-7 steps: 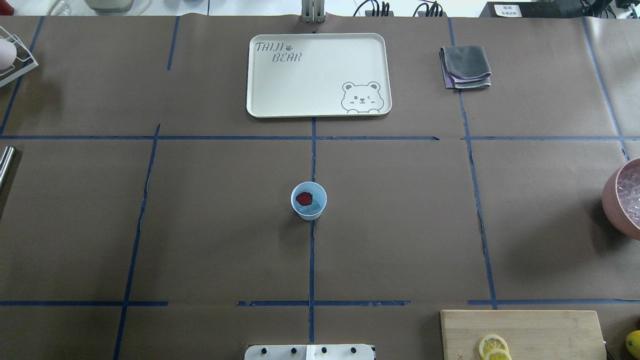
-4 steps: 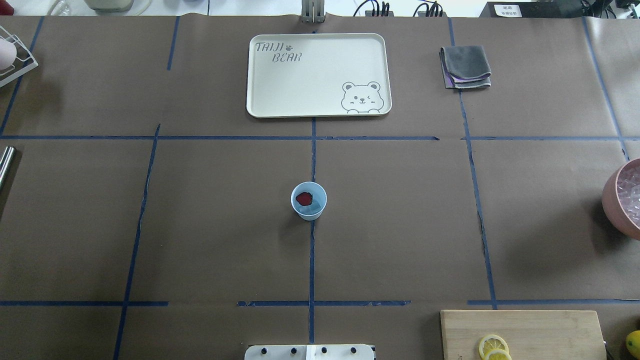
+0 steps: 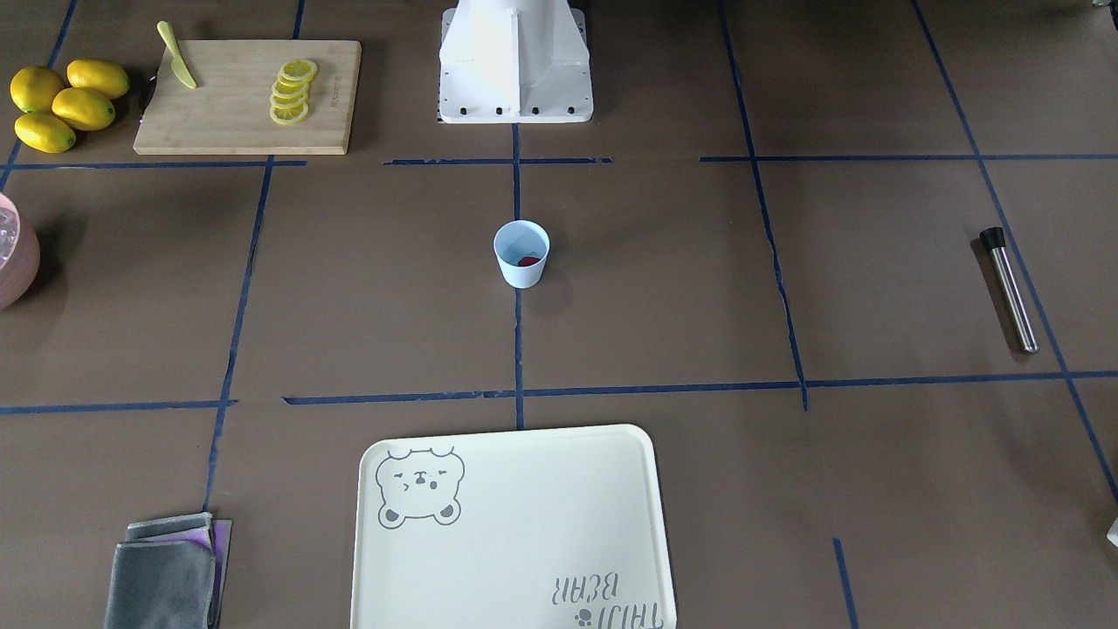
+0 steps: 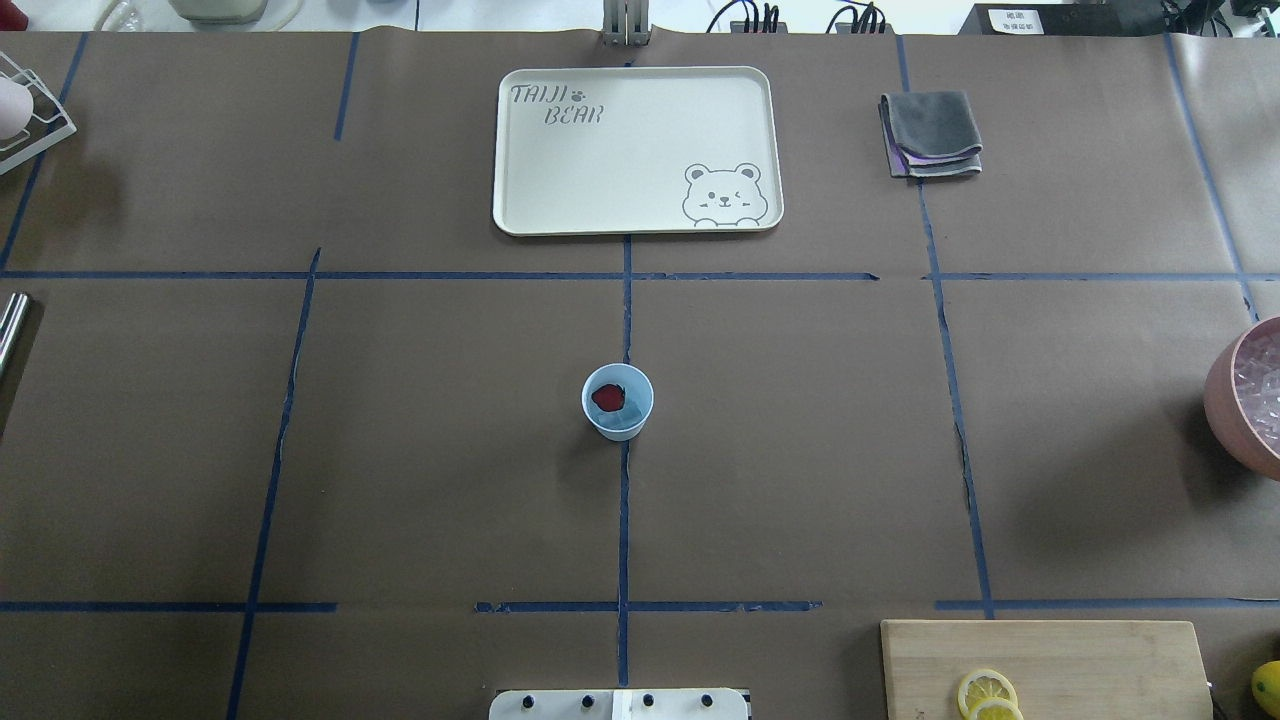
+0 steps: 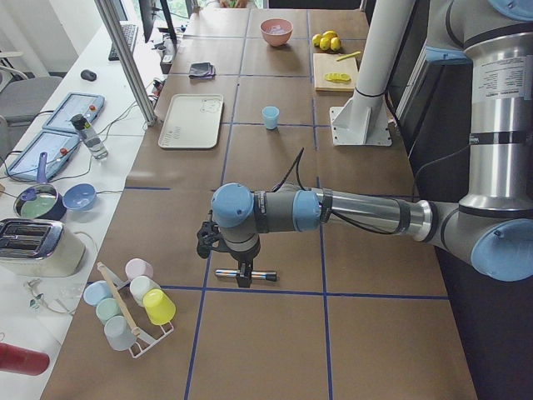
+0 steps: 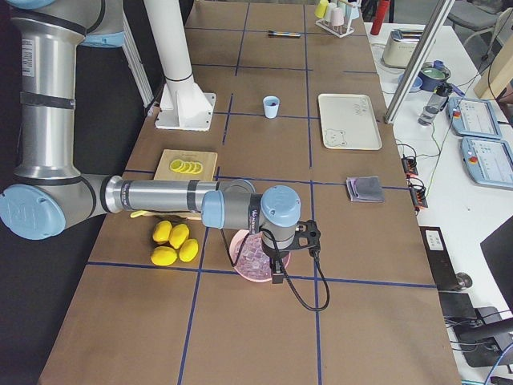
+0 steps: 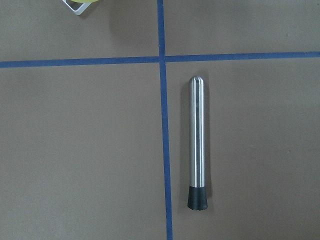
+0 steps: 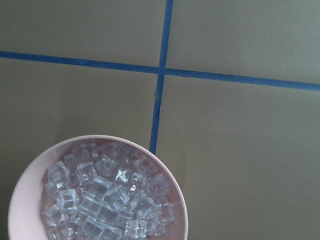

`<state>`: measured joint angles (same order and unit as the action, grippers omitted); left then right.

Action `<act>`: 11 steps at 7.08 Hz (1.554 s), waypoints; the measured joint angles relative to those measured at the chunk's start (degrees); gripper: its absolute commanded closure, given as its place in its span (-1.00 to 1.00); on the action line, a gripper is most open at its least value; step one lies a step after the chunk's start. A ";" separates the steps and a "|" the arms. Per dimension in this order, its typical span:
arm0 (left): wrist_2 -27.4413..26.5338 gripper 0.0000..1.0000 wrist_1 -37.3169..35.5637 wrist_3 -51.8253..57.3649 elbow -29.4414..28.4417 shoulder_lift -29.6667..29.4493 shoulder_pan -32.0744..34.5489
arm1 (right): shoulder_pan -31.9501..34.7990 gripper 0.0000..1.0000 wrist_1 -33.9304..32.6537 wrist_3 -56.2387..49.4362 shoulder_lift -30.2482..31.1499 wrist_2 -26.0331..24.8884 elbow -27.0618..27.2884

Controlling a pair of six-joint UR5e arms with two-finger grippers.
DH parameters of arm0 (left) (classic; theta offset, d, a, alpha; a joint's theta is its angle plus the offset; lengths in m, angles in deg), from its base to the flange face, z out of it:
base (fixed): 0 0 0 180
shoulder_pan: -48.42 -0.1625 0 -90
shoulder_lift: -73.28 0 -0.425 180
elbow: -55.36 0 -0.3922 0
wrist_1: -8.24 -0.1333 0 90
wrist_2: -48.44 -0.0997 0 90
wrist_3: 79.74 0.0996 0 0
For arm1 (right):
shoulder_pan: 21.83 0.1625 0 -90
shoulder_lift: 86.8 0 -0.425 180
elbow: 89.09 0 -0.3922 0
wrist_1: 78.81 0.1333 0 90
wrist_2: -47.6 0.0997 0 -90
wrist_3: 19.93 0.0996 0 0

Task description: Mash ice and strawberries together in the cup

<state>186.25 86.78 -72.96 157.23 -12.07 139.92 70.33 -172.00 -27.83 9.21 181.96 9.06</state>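
The pale-blue cup (image 4: 617, 402) stands upright at the table's centre; it also shows in the front view (image 3: 521, 253). A dark-red strawberry (image 4: 606, 397) lies inside it, beside a faint pale chunk of ice (image 4: 627, 417). More ice (image 8: 105, 200) fills the pink bowl (image 4: 1240, 400) at the right edge. My left gripper (image 5: 244, 268) hangs over a steel muddler (image 7: 196, 145) at the far left. My right gripper (image 6: 278, 271) hangs over the pink bowl (image 6: 244, 261). No fingers show in either wrist view, so I cannot tell whether either gripper is open or shut.
A cream bear tray (image 4: 640, 150) and a folded grey cloth (image 4: 930, 133) lie at the back. A cutting board (image 4: 1050, 660) with lemon slices, a knife (image 3: 177, 54) and whole lemons (image 3: 61, 105) sit near right. A cup rack (image 5: 133, 304) stands far left.
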 measured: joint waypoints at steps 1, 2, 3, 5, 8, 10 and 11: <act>-0.08 -1.00 0.02 0.01 -0.03 0.18 0.00 | -0.13 -0.99 -0.04 -0.01 -0.03 -0.10 0.00; -0.16 -1.00 0.08 0.10 -0.33 0.46 -0.03 | -0.26 -0.99 -0.07 -0.01 -0.03 -0.14 0.01; -0.19 -1.00 0.13 0.15 -1.14 0.39 -0.06 | -0.34 -0.99 -0.09 -0.01 -0.03 -0.13 0.03; -0.26 -1.00 0.15 0.13 -2.76 -0.26 -0.14 | -0.39 -0.99 -0.06 0.01 -0.04 -0.06 0.03; -2.63 -1.00 0.88 0.45 -2.82 -0.48 -0.39 | -0.40 -0.99 -0.05 0.07 -0.04 0.02 0.10; -3.90 -1.00 2.34 0.55 -3.00 -0.39 -0.49 | -0.40 -0.99 -0.05 0.13 -0.04 0.08 0.11; -3.93 -1.00 2.56 0.58 -2.98 -0.37 -0.52 | -0.40 -0.99 -0.05 0.15 -0.04 0.10 0.11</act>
